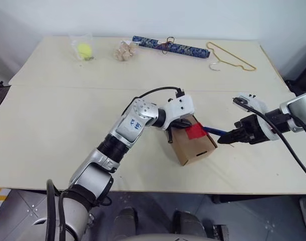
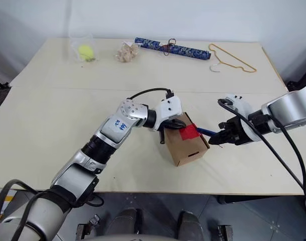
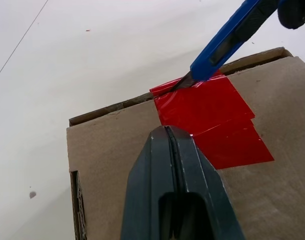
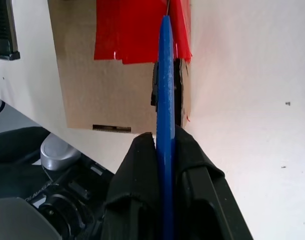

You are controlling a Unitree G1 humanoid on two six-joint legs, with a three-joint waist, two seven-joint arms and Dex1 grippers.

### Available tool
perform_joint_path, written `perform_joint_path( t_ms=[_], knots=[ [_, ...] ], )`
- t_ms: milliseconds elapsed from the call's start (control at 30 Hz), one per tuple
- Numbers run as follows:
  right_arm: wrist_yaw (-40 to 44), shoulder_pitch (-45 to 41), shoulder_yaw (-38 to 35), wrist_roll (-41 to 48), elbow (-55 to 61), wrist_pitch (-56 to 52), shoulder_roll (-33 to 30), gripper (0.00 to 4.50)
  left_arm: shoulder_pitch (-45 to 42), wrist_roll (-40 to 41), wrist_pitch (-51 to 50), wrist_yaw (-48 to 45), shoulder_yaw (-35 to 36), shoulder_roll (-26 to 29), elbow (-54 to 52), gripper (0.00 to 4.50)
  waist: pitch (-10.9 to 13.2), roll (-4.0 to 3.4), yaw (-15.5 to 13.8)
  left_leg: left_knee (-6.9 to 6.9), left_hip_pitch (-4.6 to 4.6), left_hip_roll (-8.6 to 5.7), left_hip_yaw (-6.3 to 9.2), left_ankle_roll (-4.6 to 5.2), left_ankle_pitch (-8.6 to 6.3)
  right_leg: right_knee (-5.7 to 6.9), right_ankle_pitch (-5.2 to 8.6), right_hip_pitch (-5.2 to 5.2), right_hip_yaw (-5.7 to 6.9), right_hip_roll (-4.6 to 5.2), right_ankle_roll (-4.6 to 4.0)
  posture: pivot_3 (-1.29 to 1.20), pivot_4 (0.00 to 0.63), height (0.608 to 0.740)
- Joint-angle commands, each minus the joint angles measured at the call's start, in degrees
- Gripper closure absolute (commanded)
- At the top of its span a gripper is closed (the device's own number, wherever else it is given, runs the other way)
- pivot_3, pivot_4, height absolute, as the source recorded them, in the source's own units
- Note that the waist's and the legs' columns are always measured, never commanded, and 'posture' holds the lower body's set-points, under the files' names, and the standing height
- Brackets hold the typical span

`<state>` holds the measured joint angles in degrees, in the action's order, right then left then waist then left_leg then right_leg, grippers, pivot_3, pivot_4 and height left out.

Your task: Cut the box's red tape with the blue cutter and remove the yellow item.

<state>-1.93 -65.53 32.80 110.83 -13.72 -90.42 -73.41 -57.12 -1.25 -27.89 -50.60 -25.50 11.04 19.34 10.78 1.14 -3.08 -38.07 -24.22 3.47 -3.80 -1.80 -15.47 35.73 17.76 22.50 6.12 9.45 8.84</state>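
The table [image 1: 52,125] is a broad, pale surface carrying every item under inspection.

The box [image 1: 193,148], brown cardboard, sits near the table's front edge, slightly right of centre, its flaps down and a slot cut-out visible in one side wall. The yellow item cannot be seen; the box lid is shut.

The left gripper [image 2: 169,131] rests on top of the box at its left side. In the left wrist view its two black fingers [image 3: 177,170] are pressed flat together with nothing between them, their tips against the cardboard lid just short of the red tape.

The right gripper [image 1: 228,136] is positioned to the right of the box, clear of it. Its fingers [image 4: 192,170] are clamped on the blue cutter [image 1: 211,131], one finger on each flat side of the handle.

The blue cutter spans the gap from the right gripper to the box. Its blade tip meets the far edge of the red tape at the seam between the flap and the box wall, as seen in the left wrist view.

The red tape [image 3: 212,120] lies on the lid, folded over the seam at one edge; its surface is wrinkled.

Along the table's far edge, well apart from the box, lie a dark blue patterned roll [image 1: 170,48], a yellow wire hanger [image 1: 231,57], a bundle of small wooden pieces [image 1: 124,51], and a yellow-green ball in a clear bag [image 1: 84,49].
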Motion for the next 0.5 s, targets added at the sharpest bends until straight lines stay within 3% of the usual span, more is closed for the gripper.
perform_joint_path(
  t_ms=[33,500],
  knots=[
    [3.53,1.46,1.64,2.17,3.19,-2.08,-2.5,4.41,3.93,-4.11,-3.29,-0.86,-5.31,0.17,7.14,4.5,-0.1,0.02,-0.07,0.0,0.0,0.0,0.0,0.01,-0.02,-0.04,0.0,-0.02,0.01,0.0,0.0,0.0,0.15,0.74],
    [-2.54,4.82,0.66,2.17,1.65,0.57,-1.95,4.41,3.84,-3.91,-3.19,-0.49,-4.83,-0.56,7.56,4.5,-0.6,0.07,-0.17,-0.09,0.03,0.01,0.0,0.04,-0.1,-0.18,0.0,-0.11,0.02,0.0,0.0,0.0,0.15,0.74]
  ],
)
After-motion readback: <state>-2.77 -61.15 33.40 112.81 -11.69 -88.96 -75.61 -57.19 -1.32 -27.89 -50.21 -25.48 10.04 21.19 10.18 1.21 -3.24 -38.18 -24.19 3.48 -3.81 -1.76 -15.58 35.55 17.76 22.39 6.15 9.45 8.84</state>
